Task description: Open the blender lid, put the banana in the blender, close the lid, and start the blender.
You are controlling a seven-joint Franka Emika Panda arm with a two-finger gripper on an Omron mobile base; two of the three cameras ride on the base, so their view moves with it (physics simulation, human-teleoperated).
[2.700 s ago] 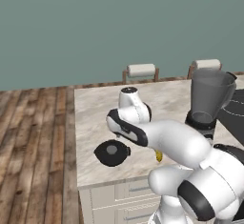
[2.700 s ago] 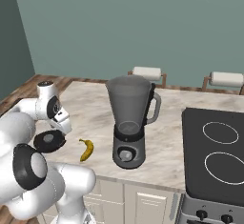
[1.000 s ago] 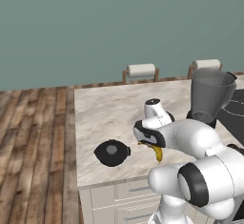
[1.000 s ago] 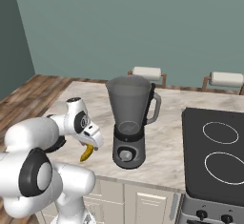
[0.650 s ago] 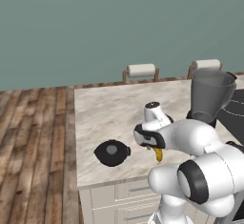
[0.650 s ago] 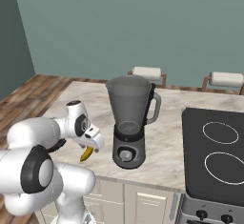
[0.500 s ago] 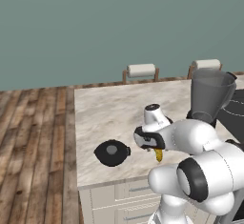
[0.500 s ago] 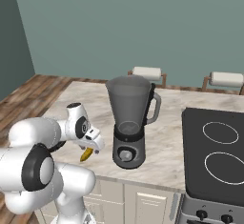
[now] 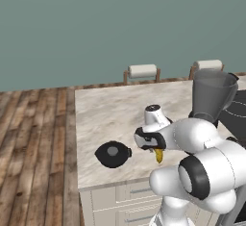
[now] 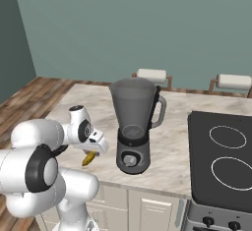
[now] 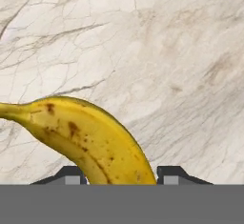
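The lid [image 9: 113, 153] lies on the counter [image 9: 105, 119], off the blender [image 10: 134, 125], so picking up the banana [image 11: 88, 139] is the step in hand. The gripper [image 11: 121, 175] sits low over it, fingers either side of the fruit; I cannot tell whether they grip yet. Next it likely must squeeze, lift and carry it to the open jar.

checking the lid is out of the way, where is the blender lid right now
In the left base view the blender lid lies flat on the marble counter near its front edge, off the blender and left of the gripper and the banana.
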